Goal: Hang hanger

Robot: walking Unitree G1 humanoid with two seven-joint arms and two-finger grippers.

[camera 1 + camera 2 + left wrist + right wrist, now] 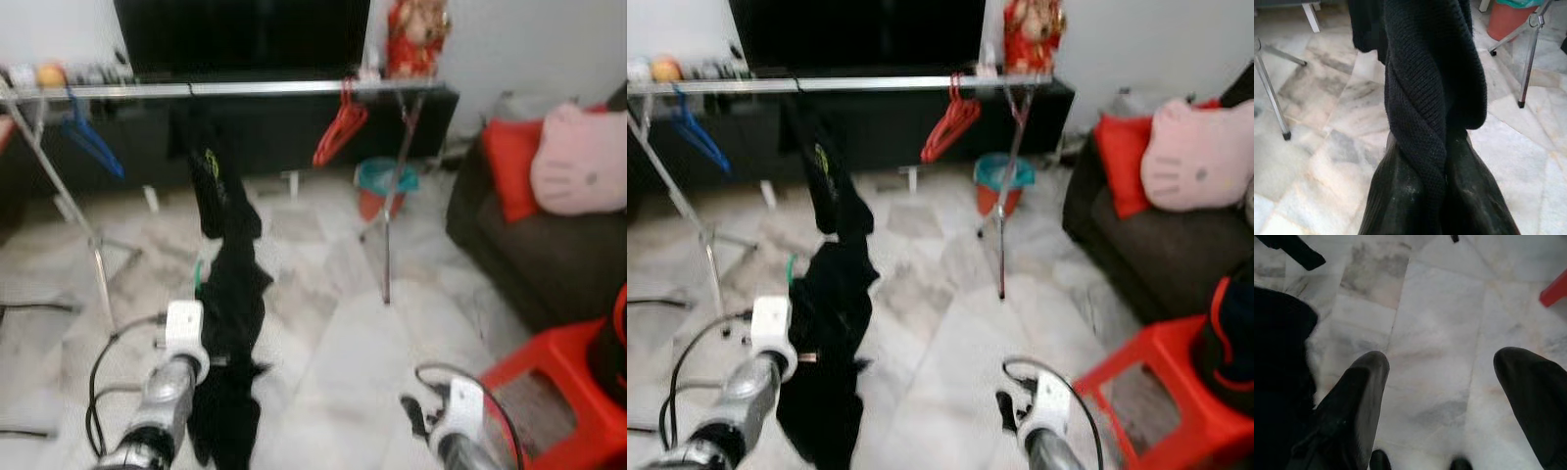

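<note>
A black knitted garment (233, 294) hangs twisted in front of me, and a green bit of hanger (199, 277) pokes out at its left edge. My left gripper (1427, 142) is shut on this black cloth (1425, 73); the left arm (162, 397) rises from the lower left beside it. Beyond stands a silver clothes rail (265, 88) carrying a blue hanger (93, 142), red hangers (340, 127) and dark clothing with a yellow-green logo (210, 162). Low on the right, my right gripper (1442, 367) is open over the marble floor, holding nothing; its arm (458, 416) is at the bottom edge.
A red plastic stool (558, 392) stands close at the lower right. A dark sofa (529, 255) with a red cushion (509, 157) and a pink plush (583, 162) lines the right side. A teal and orange bucket (385, 186) sits behind the rack's leg (389, 225).
</note>
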